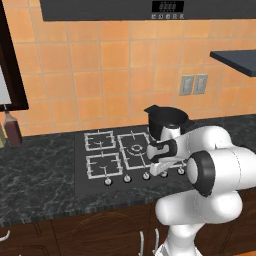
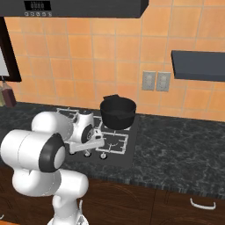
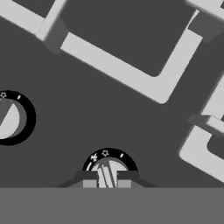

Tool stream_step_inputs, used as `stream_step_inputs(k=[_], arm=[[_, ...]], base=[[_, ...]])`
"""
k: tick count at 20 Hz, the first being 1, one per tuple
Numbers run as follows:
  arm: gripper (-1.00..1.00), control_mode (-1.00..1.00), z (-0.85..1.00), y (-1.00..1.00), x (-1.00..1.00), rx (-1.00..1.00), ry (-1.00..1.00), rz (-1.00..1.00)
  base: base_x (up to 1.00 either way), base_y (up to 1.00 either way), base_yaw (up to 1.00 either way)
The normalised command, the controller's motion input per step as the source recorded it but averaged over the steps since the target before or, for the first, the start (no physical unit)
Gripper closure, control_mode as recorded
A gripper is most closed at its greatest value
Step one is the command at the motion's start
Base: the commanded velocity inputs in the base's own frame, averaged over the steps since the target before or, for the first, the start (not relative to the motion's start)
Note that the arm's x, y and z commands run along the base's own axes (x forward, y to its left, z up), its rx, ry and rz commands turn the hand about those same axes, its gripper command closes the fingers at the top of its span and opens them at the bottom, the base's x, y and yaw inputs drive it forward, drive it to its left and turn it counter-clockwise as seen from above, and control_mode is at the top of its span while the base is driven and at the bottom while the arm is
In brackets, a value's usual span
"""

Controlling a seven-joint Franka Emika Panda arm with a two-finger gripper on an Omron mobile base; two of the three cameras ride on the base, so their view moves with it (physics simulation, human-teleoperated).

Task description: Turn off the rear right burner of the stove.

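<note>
Our gripper (image 3: 106,183) at the bottom centre of the hand view, its jaws clenched on a small round silver knob (image 3: 107,171) of the stove (image 1: 82,187).

We judge the knob rigid, light and smooth, likely slippery, so we would pinch its raised centre ridge and twist rather than press. A second knob (image 3: 9,118) sits at the left edge of the hand view. In the right base view, the rear right burner (image 2: 130,125) lies at centre frame under a black pot (image 2: 117,112), behind the knob row. We cannot tell which burner the gripped knob controls.
</note>
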Motion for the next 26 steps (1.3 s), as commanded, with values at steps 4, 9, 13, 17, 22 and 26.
stream_step_inputs(k=[4, 9, 13, 17, 22, 26], arm=[[1.00, -1.00, -0.27, 0.02, -0.26, -0.01, 0.00, -0.27], [1.00, -1.00, -0.25, 0.03, -0.28, -0.01, 0.00, -0.27], [1.00, -1.00, -0.24, 0.03, -0.28, 0.00, 0.00, -0.28], [1.00, -1.00, -0.22, 0.01, -0.29, 0.00, 0.00, -0.27], [1.00, -1.00, -0.23, 0.03, -0.28, 0.00, 0.00, -0.29], [1.00, -1.00, -0.23, 0.03, -0.26, 0.00, 0.00, -0.30]], base=[[0.00, 0.00, 0.00], [0.00, 0.00, 0.00], [0.00, 0.00, 0.00], [0.00, 0.00, 0.00], [0.00, 0.00, 0.00], [0.00, 0.00, 0.00]])
